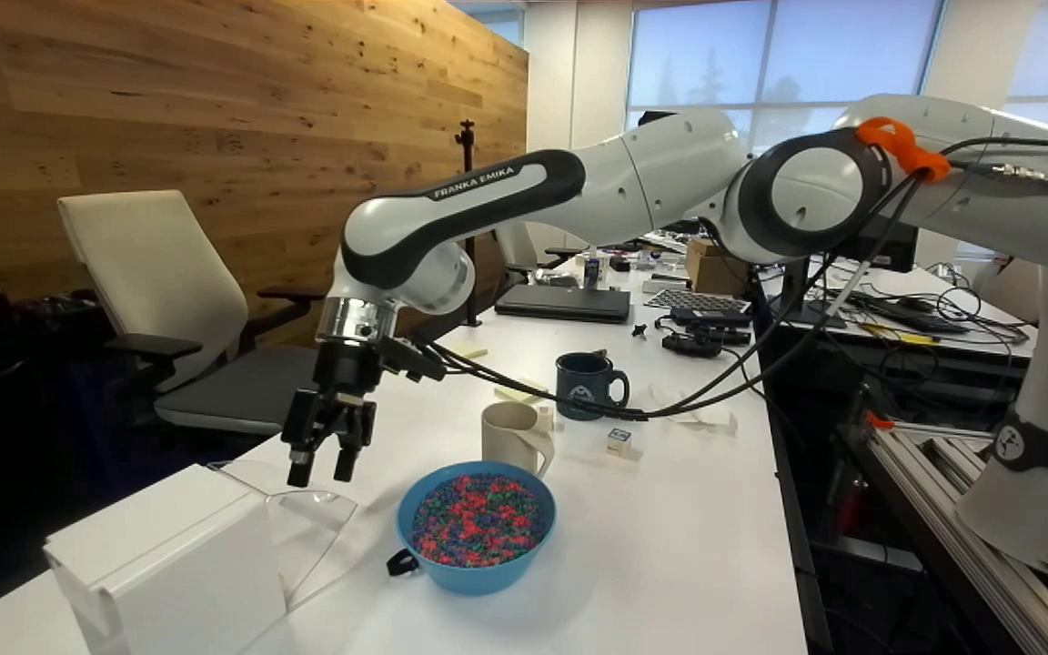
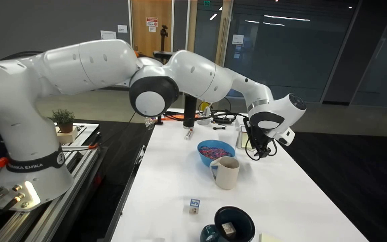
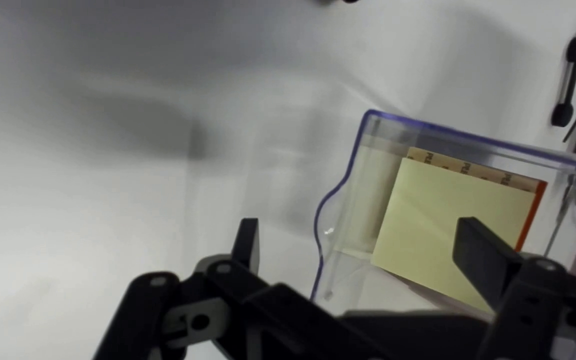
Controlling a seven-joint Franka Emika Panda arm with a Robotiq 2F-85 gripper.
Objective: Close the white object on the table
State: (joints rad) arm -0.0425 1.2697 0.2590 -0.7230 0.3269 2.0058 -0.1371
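Observation:
The white box [image 1: 169, 546] stands on the white-topped table [image 1: 670, 528] in an exterior view. Its clear flap [image 1: 310, 532] sticks out from the box's side towards the blue bowl. In the wrist view the clear flap [image 3: 335, 187] shows a purple, wavy edge, with a yellow note pad [image 3: 433, 220] seen through it. My gripper [image 1: 322, 468] is open and empty, pointing down above the flap. In the wrist view the flap's edge lies between the two fingers [image 3: 358, 225], with no clear contact. In an exterior view the arm's gripper [image 2: 262, 153] partly hides the box.
A blue bowl [image 1: 478, 582] of coloured beads stands beside the flap. A beige mug [image 1: 506, 437] stands right behind it. A dark mug [image 1: 583, 387] and a small block [image 1: 619, 442] are farther along. An office chair [image 1: 160, 273] stands beside the table.

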